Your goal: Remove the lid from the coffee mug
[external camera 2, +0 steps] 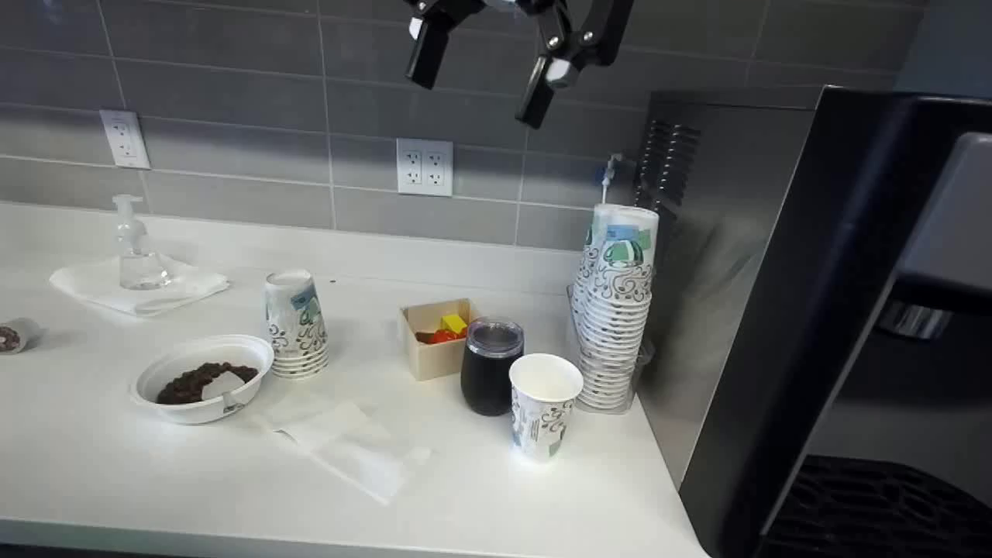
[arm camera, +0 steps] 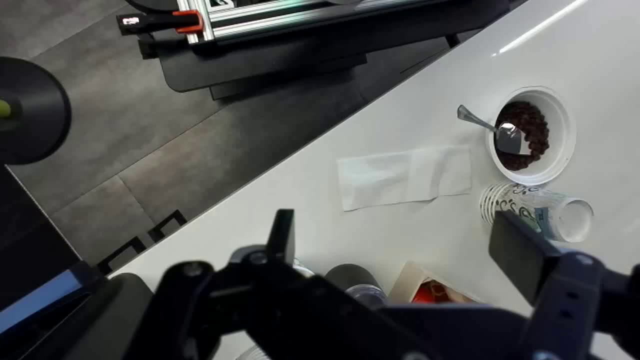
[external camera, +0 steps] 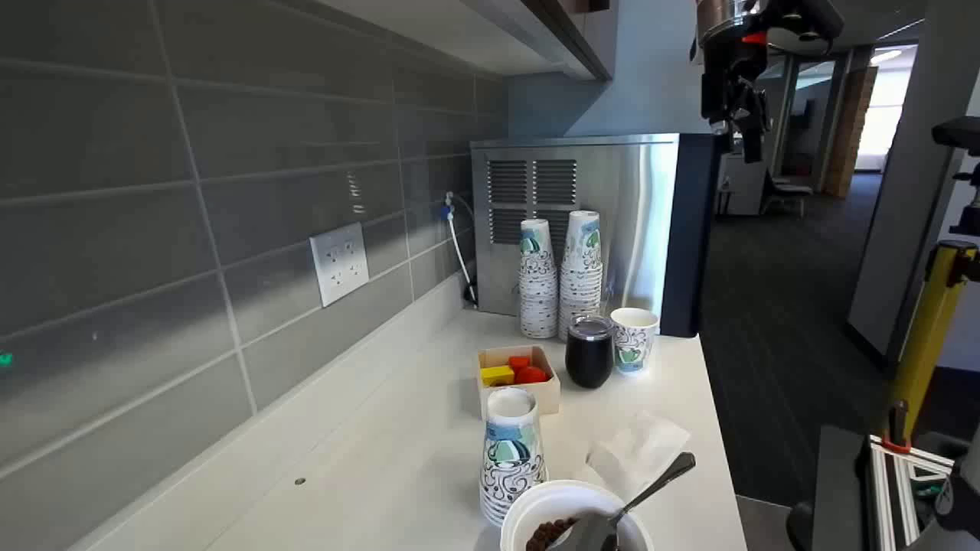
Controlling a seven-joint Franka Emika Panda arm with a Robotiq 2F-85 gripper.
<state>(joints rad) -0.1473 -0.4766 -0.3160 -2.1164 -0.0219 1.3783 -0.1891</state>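
The black coffee mug stands upright on the white counter in both exterior views (external camera: pixel 589 361) (external camera 2: pixel 487 384). Its clear-edged dark round lid sits on top of it in both exterior views (external camera: pixel 591 327) (external camera 2: pixel 496 336). In the wrist view the mug (arm camera: pixel 349 274) and lid (arm camera: pixel 370 295) show low in the frame, partly hidden by the gripper. My gripper (arm camera: pixel 392 232) is open with nothing between its fingers. It hangs high above the counter and apart from the mug in both exterior views (external camera: pixel 736 138) (external camera 2: pixel 478 97).
A white patterned cup (external camera 2: pixel 545 411) stands close beside the mug. A wooden box (external camera 2: pixel 434 358) with red and yellow pieces is on its other side. Tall paper-cup stacks (external camera 2: pixel 616 325) and a steel machine (external camera: pixel 635 229) stand behind. A bowl (external camera 2: pixel 200 380), shorter cup stack (external camera 2: pixel 297 325) and napkin (external camera 2: pixel 349 442) lie further along.
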